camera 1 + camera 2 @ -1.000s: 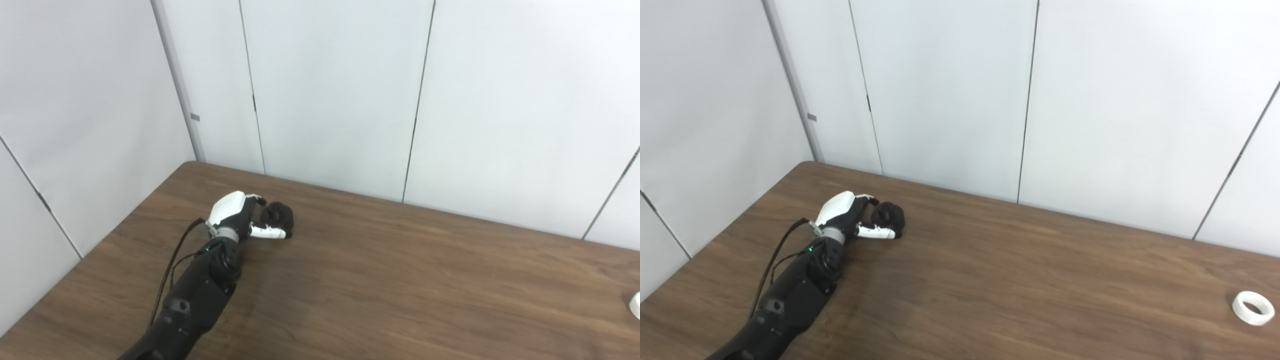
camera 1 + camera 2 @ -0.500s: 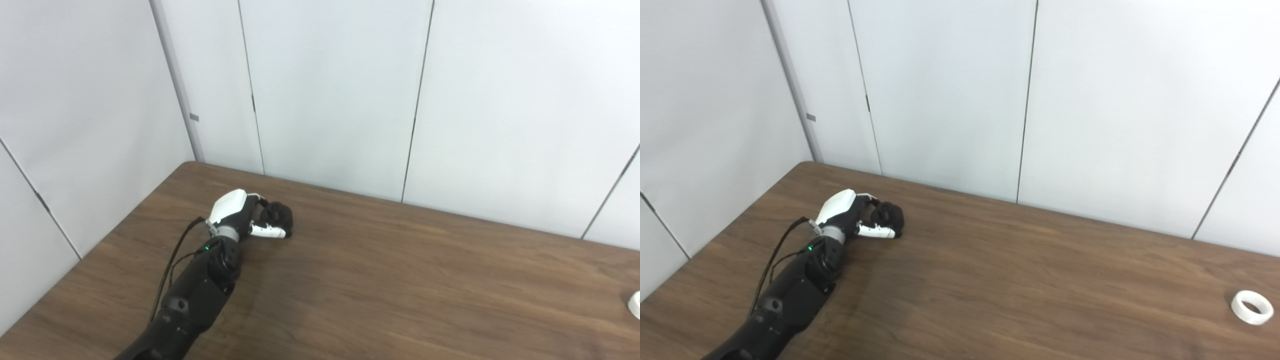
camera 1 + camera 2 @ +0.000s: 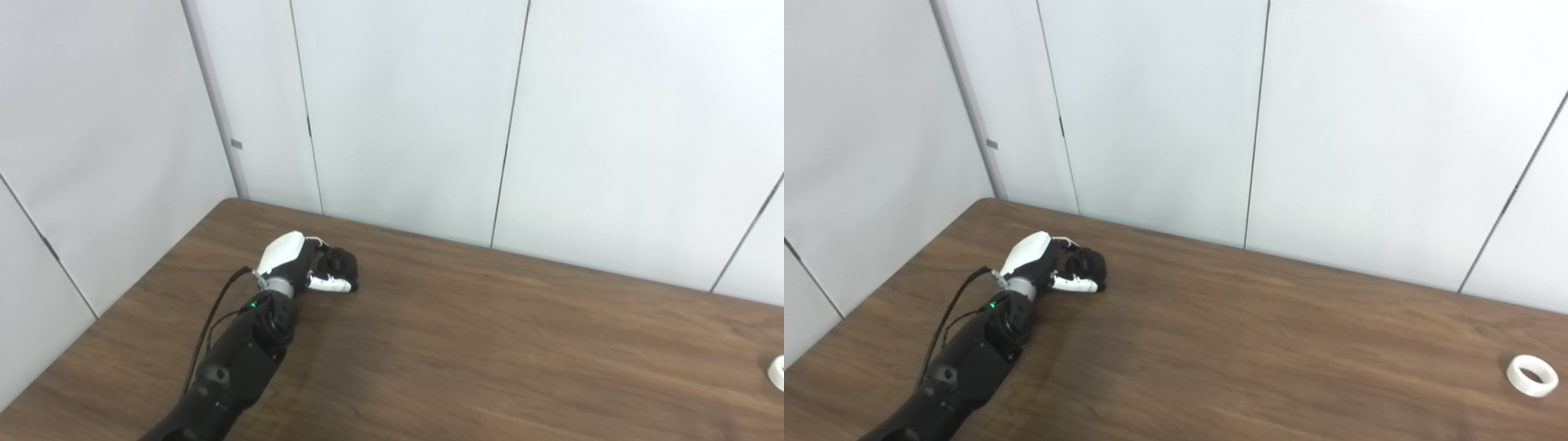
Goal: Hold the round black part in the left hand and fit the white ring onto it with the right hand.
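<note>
One hand in view: left hand is curling around the round black part at far left; grip unconfirmed. White ring is lying far right on table. Risk: part rolling away, slipping.

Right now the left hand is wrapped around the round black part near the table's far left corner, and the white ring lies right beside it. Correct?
Not quite. The left hand is around the round black part near the far left corner, but the white ring lies alone far off at the table's right edge, as the right eye view shows.
</note>
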